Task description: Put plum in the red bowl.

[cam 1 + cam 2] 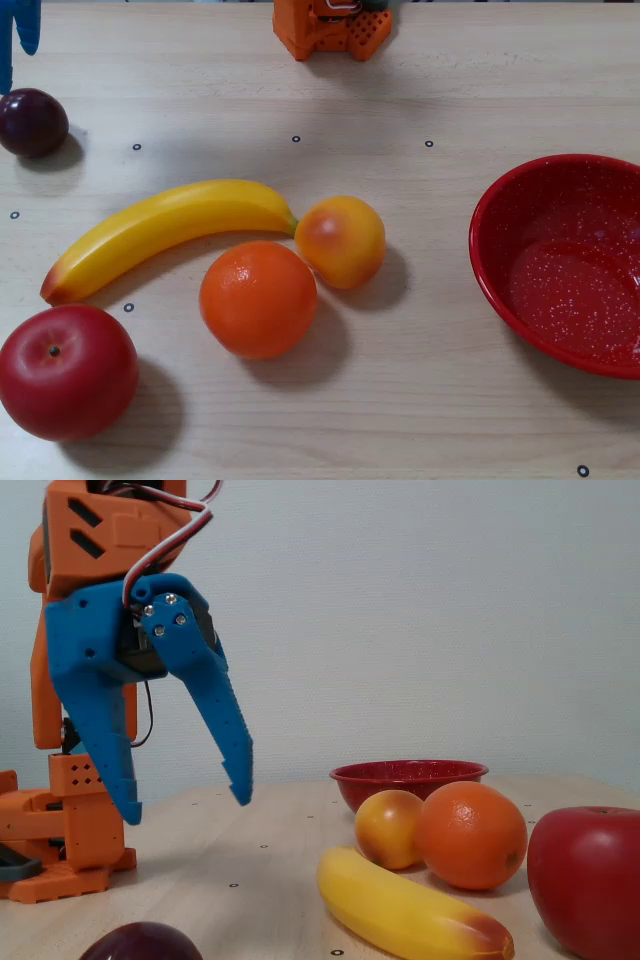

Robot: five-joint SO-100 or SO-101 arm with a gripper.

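Observation:
The plum [32, 122] is small, round and dark purple, lying at the far left of the table in the overhead view; in the fixed view only its top [141, 944] shows at the bottom edge. The red bowl [495, 270] with white speckles sits at the right edge, and appears behind the fruit [408, 773] in the fixed view. My blue gripper [185, 805] hangs open above the table with nothing between its fingers. In the overhead view only two blue fingers show at the top left corner, just above the plum.
A yellow banana [160, 232], an orange [258, 298], a small peach-coloured fruit [341, 240] and a big red apple [66, 371] lie between plum and bowl. The arm's orange base [332, 25] stands at the table's far edge.

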